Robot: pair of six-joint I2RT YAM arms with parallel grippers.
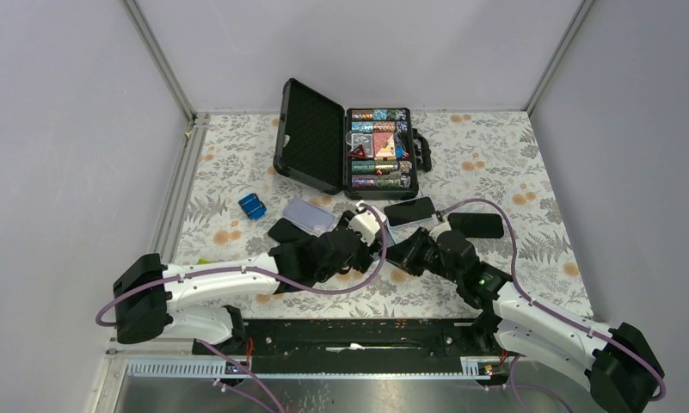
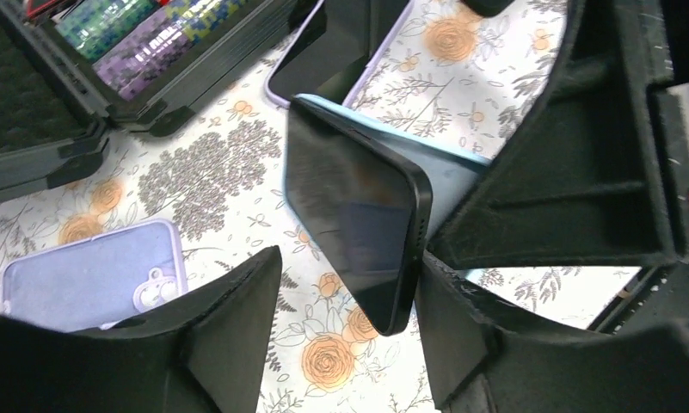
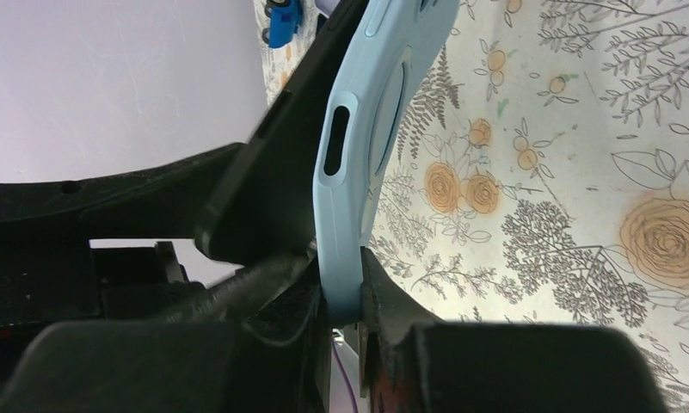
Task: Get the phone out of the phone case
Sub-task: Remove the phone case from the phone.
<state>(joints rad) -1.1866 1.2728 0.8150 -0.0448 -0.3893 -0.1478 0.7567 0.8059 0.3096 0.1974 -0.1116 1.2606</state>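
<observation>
The right tool (image 3: 342, 297) clamped the light-blue phone case (image 3: 358, 138) on edge above the desk (image 3: 581, 172). The black phone (image 2: 358, 206) stood partly out of it, between the parted fingers of the left tool (image 2: 349, 258).

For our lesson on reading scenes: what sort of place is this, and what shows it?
Probably a robot test booth: plain grey walls close in a flower-patterned table, a left arm and a right arm are bolted at its near edge, and phones and an open black carry case lie out as props.

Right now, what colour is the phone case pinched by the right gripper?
Light blue; the phone case shows best in the right wrist view.
</observation>
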